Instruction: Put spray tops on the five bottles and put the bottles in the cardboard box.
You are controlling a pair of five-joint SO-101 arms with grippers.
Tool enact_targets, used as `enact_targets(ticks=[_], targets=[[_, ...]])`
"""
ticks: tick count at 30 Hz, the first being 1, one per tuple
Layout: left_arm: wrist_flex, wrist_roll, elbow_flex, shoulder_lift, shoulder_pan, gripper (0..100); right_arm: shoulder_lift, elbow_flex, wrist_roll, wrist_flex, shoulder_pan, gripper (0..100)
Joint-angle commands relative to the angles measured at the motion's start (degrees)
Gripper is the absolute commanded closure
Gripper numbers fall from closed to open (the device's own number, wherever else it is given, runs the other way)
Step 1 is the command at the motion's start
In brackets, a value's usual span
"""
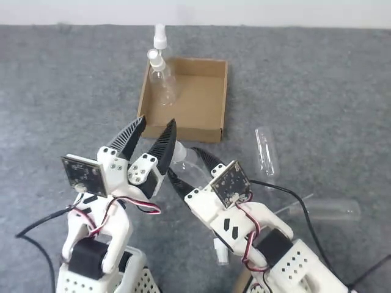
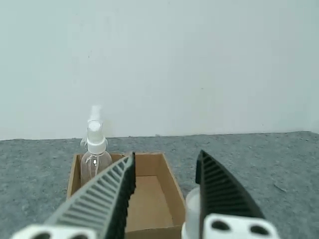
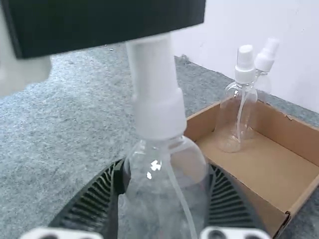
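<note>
My right gripper [image 1: 182,160] [image 3: 164,172] is shut on a clear bottle [image 3: 167,194] in front of the cardboard box [image 1: 211,97] [image 3: 264,167]. That bottle carries a white spray top [image 3: 155,99] [image 1: 178,150]. My left gripper [image 1: 157,122] [image 2: 167,158] hangs open just above and beside that top, holding nothing. One capped bottle [image 1: 162,82] [image 2: 94,152] [image 3: 238,99] stands in the box's far left corner. A second capped bottle [image 1: 160,36] [image 3: 264,62] stands right behind it; I cannot tell whether it is inside the box.
Two clear bottles without tops lie on the grey carpet to the right: one [image 1: 266,149] near the box, one [image 1: 324,209] farther right. A loose white spray top [image 1: 220,250] lies by the right arm's base. Cables trail near both bases.
</note>
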Motion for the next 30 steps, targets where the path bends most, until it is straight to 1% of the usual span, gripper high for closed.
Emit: enact_targets(ticks=[1, 4, 10, 17, 21, 25, 30], targets=[[-0.6, -0.7, -0.6, -0.3, 0.1, 82, -1.5, -1.1, 1.1, -1.6, -1.5, 89.8], [0.1, -0.7, -2.3, -0.3, 0.1, 82, -1.5, -1.1, 1.1, -1.7, -1.4, 89.8], [6.1, -0.8, -8.7, -0.4, -0.3, 81, -1.5, -1.1, 1.1, -2.0, -1.3, 89.8], [7.1, -0.5, -14.2, -0.4, -6.2, 81, -1.5, -1.3, 0.9, -2.2, 1.1, 89.8], [7.7, -0.5, -14.5, -0.4, -6.4, 81, -1.5, -1.3, 0.9, -2.2, 1.0, 89.8], [11.4, -0.6, -16.0, -0.9, -6.9, 82, -1.5, -1.4, 0.6, -2.2, 1.2, 89.8], [16.0, -0.8, -14.0, -6.9, -7.8, 82, -1.5, -1.5, 0.5, -2.7, 1.2, 89.7]])
